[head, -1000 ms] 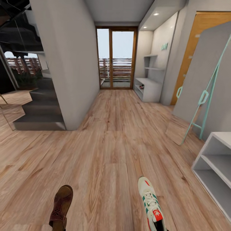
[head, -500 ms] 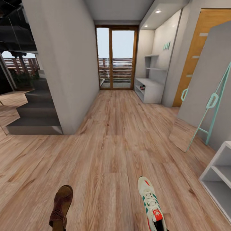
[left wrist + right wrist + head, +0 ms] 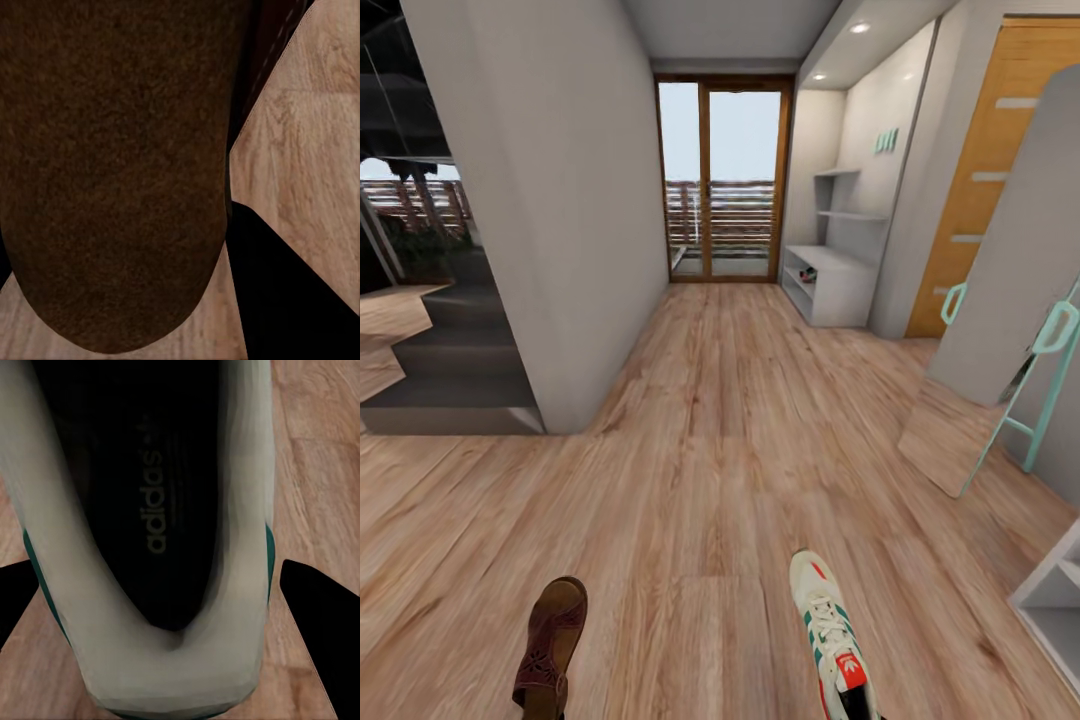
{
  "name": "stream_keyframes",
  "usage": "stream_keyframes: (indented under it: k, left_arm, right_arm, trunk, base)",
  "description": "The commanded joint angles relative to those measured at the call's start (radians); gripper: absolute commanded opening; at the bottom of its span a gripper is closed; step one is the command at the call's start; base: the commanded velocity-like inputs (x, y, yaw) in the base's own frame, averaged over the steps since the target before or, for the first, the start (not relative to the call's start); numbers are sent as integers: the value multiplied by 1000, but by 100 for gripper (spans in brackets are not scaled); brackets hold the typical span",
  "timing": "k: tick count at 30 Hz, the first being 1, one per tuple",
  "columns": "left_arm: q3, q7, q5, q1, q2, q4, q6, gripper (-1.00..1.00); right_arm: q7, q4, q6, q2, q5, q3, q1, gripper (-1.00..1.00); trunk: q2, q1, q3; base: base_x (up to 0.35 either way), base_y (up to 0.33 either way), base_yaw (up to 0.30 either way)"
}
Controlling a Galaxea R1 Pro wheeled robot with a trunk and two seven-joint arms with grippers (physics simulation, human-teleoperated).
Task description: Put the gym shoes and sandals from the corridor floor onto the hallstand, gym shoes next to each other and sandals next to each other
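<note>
Corridor floor (image 3: pixel 720 450) of wood planks runs ahead of me to a glazed door; grey hallstand (image 3: pixel 830 285) far down on the right. I count one sandal (image 3: pixel 550 645) low at left, one gym shoe (image 3: pixel 832 630) low at right, well apart. Left wrist view: brown sandal (image 3: pixel 112 172) right up against the camera; left hand's grip, cannot tell. Right wrist view: gym shoe (image 3: pixel 157 532) opening close between dark finger tips; grip likewise unclear.

Grey-walled corridor, glazed wooden balcony door (image 3: pixel 724 180), leaning teal-framed mirror (image 3: pixel 1000 380).
</note>
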Motion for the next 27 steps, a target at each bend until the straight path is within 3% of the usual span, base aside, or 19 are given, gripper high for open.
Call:
stream_keyframes:
  k: [1,27]
  left_arm:
    - [9,-7,-12,-1,-1,0,-3,-100]
    - [8,-7,-12,-1,-2,0,-5,-100]
  right_arm:
    - [9,-1,-2,2,6,-8,0,-100]
    - [9,-1,-3,2,6,-10,0,-100]
  trunk:
    - [0,0,-1]
    - [0,0,4]
  base:
    - [340,0,0]
    - [340,0,0]
